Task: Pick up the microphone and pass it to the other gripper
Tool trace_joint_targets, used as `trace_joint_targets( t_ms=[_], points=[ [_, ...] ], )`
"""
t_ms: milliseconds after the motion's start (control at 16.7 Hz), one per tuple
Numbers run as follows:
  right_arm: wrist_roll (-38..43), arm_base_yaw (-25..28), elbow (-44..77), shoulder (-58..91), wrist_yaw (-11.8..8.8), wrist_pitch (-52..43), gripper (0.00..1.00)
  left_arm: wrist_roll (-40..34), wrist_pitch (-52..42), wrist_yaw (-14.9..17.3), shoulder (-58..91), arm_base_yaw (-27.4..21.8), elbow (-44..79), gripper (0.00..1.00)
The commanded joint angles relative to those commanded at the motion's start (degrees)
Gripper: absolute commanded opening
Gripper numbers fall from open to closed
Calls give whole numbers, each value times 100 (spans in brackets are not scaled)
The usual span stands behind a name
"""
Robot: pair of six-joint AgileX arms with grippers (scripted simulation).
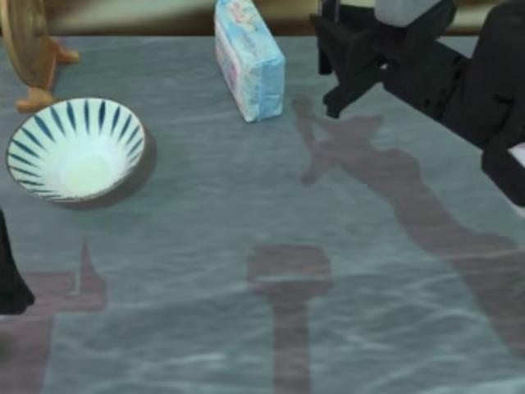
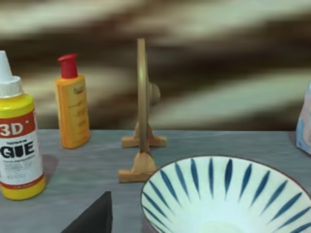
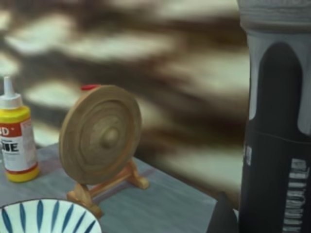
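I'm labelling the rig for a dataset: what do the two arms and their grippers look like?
The right arm is bulky, blocky and matt black, with a pale grey-white housing near the wrist; its right gripper has angular black fingers. Of the left arm only a black edge shows. No cables visible.

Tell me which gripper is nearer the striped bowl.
Left. The left gripper is at the table's left edge, beside the bowl; the right gripper, holding the microphone, is far right.
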Motion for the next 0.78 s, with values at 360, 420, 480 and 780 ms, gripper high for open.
trace_joint_targets(
  t_ms=[360, 420, 480, 780],
  points=[
    [106, 991, -538, -933, 935, -118, 0, 0, 0, 0, 0, 0, 0, 100],
    [111, 1035, -563, -977, 979, -122, 0, 0, 0, 0, 0, 0, 0, 100],
    [111, 1036, -563, -977, 980, -122, 0, 0, 0, 0, 0, 0, 0, 100],
    [114, 1030, -557, -972, 974, -120, 0, 0, 0, 0, 0, 0, 0, 100]
  ],
)
